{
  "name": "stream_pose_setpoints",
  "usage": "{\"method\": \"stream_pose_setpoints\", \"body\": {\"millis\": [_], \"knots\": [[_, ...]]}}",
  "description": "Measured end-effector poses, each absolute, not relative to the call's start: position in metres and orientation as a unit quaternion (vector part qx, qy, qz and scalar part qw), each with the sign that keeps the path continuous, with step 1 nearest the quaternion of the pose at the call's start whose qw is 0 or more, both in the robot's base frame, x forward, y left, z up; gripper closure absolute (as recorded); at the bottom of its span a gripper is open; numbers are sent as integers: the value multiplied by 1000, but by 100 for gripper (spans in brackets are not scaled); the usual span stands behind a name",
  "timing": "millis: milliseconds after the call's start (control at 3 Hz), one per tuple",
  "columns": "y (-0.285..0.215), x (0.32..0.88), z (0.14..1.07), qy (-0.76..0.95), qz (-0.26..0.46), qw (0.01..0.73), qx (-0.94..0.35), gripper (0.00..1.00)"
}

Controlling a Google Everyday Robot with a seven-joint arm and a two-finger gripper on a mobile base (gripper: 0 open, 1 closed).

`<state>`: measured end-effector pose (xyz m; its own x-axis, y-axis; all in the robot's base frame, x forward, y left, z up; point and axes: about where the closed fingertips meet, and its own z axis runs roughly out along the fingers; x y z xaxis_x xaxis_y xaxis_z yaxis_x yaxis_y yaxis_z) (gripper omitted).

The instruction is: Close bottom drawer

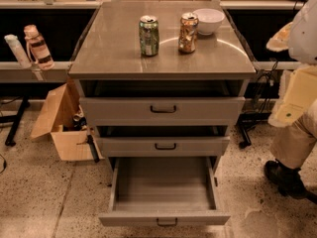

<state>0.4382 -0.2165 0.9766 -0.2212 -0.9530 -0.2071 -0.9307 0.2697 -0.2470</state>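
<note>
We have one view only, from a camera set high in front of the grey metal three-drawer cabinet (114, 48), facing it squarely and tilted downward, close enough that its open bottom drawer (163, 187) meets the lower edge; the arm's pale gripper (286, 180) sits at right.
</note>
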Motion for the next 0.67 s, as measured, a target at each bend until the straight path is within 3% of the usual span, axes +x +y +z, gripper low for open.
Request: {"method": "stream_pose_setpoints", "body": {"millis": [667], "knots": [[-216,437,976,776,-31,168,-607,59]]}}
